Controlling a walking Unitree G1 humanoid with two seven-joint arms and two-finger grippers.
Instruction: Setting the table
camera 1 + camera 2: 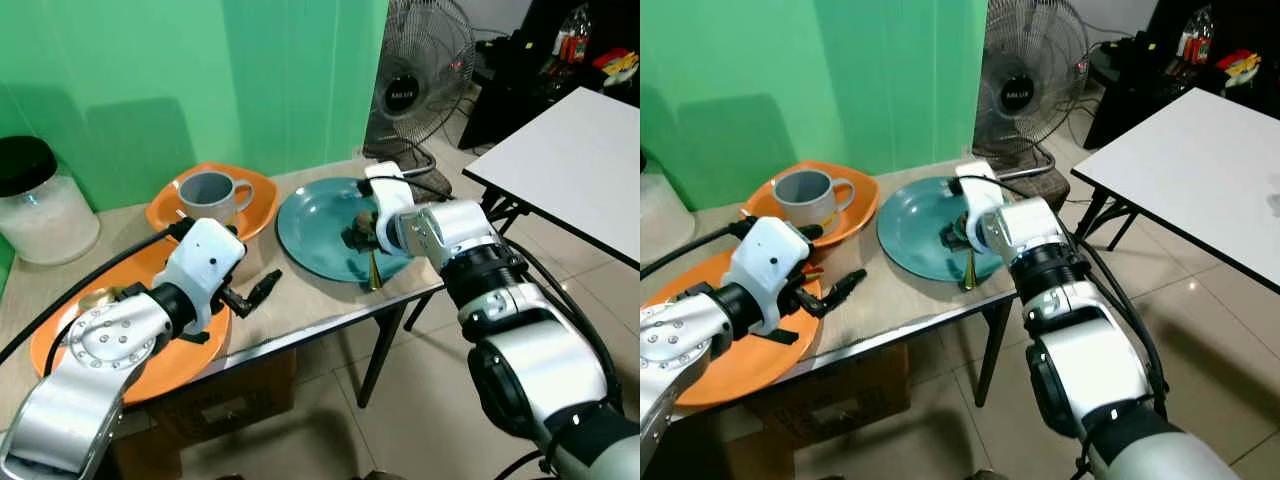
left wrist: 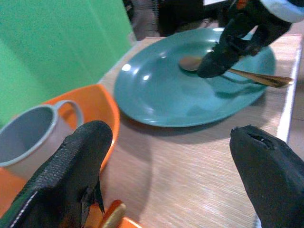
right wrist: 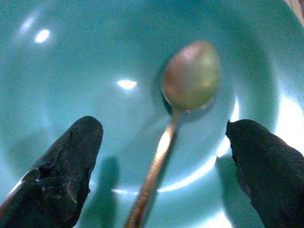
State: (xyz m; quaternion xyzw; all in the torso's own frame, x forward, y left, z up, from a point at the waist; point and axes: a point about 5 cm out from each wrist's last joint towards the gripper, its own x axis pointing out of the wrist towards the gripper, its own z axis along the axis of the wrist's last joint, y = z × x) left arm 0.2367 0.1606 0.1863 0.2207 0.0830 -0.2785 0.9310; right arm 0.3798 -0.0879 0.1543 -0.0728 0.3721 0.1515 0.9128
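A round teal plastic plate point(image 1: 318, 228) lies flat near the front edge of the pale wood-grain table point(image 1: 300, 310), and in it rests a slim gold-coloured metal spoon point(image 3: 183, 99) — bowl up near the plate's middle, handle running out over the front rim. Just beside the plate sits a squarish orange dish point(image 1: 258, 205) holding an upright grey ceramic mug point(image 1: 210, 195), handle toward the teal plate. A large round orange plate point(image 1: 185, 355) lies flat at the table's front edge — near the orange dish.
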